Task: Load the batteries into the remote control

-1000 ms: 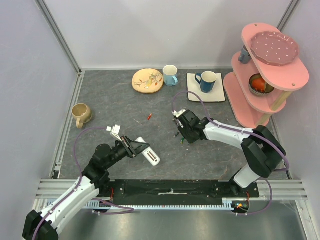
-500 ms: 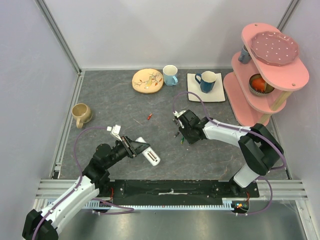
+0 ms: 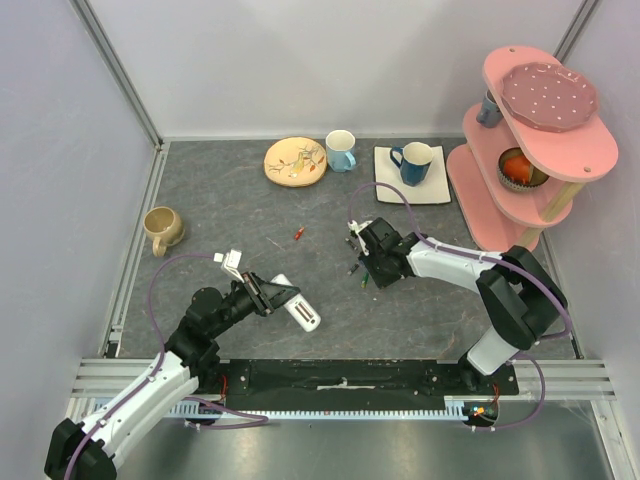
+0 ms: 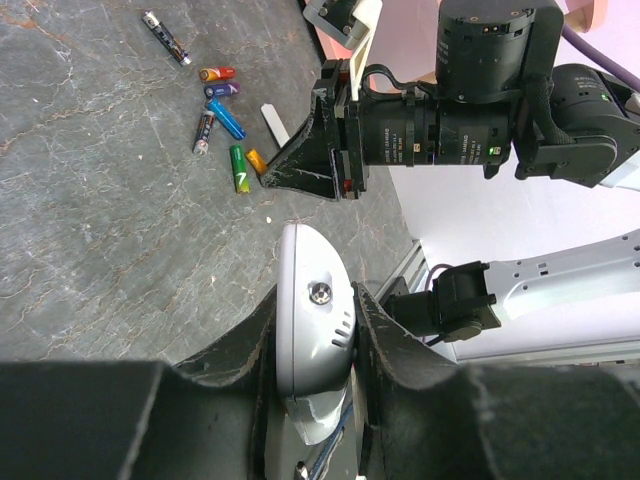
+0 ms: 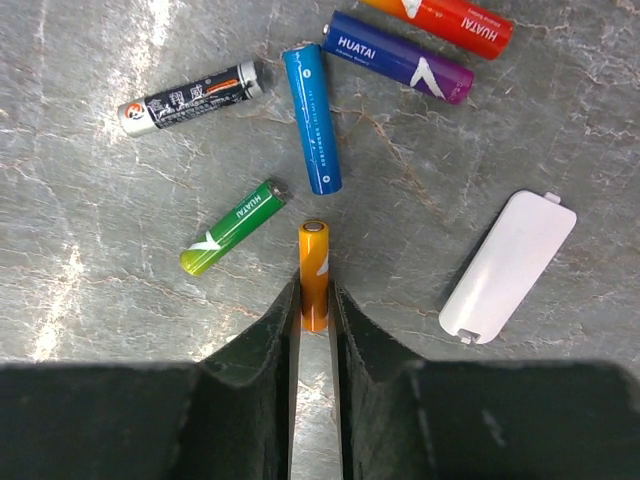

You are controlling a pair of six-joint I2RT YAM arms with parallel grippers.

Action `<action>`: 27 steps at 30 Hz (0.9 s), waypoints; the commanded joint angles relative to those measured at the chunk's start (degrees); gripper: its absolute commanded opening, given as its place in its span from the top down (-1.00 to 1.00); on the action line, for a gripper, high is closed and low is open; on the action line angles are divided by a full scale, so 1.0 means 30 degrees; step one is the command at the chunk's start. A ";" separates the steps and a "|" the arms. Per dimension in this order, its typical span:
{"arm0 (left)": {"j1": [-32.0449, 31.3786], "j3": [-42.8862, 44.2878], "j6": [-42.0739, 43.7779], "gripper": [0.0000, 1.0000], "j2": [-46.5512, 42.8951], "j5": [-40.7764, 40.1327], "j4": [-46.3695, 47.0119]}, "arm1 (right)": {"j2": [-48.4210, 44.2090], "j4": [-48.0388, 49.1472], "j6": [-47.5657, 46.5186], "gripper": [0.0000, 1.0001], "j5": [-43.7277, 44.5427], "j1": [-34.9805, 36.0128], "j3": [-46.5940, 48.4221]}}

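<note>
Batteries lie scattered on the grey table right of its middle, beneath the right gripper. Its fingers press against both sides of one orange battery lying flat on the surface. A green battery rests just beside it, with blue, black, purple and red ones a little beyond. A white battery cover lies apart from the group. Toward the near left, the left gripper is clamped tight on the white remote control, whose free end points toward the table's near edge and somewhat right.
</note>
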 commanded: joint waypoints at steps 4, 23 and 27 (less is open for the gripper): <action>0.0078 -0.0834 0.0232 0.96 -0.0020 0.0195 0.1291 | 0.0645 -0.0452 0.1116 0.77 -0.0927 -0.0153 -0.0513; 0.0020 -0.0337 -0.1964 0.96 1.0025 0.0896 1.5664 | -0.8642 -0.4229 0.1530 1.00 -0.0104 0.4178 0.2853; 0.0049 -0.0043 -0.2492 0.96 1.1813 0.1190 1.8068 | -0.8263 -0.5606 0.1003 1.00 -0.1423 0.5031 0.4055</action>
